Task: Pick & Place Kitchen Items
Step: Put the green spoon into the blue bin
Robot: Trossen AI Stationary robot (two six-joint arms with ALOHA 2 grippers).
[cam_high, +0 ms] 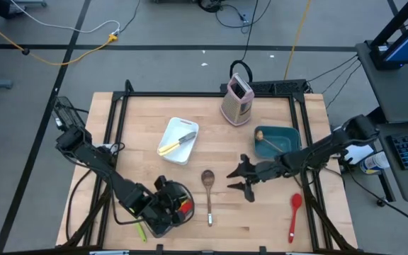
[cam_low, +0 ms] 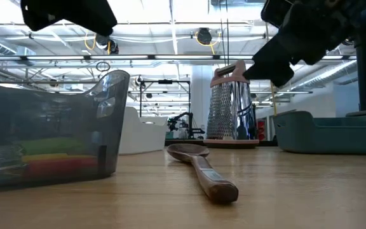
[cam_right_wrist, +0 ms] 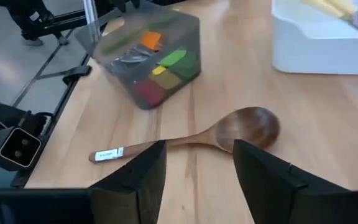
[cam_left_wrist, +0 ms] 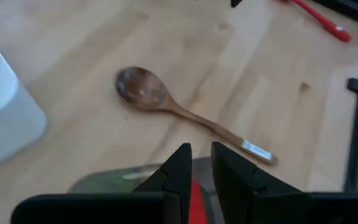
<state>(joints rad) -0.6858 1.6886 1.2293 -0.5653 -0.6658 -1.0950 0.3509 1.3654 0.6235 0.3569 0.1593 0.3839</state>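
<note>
**Right claw open above the wooden spoon**

The wooden spoon [cam_high: 208, 185] lies flat on the bare bench [cam_high: 140, 120], bowl toward the far side and handle toward the near edge, touched by nothing. The right claw [cam_high: 245, 177] hangs just beside it on the right, fingers partly open with nothing between them; in its own wrist view the spoon's handle runs across the gap between the two fingers [cam_right_wrist: 135, 180].

The left claw [cam_high: 163, 205] is over the clear grey bin [cam_high: 172, 212] at the near left of the bench. Its fingers [cam_left_wrist: 174, 174] stand close together with a narrow gap; something red shows in that gap, but whether they grip it I cannot tell. Inside the bin lie green, yellow, orange and red pieces, seen through the wall in the low view.

A red spoon [cam_high: 295, 214] lies on the bench near the right edge, well apart from both claws. A yellow-handled knife [cam_high: 176, 143] rests in the white tray [cam_high: 167, 130] toward the middle. A gold spoon [cam_high: 266, 140] lies in the teal bin [cam_high: 289, 132] at the right. The pink-and-steel grater [cam_high: 236, 100] stands upright at the far side.
</note>
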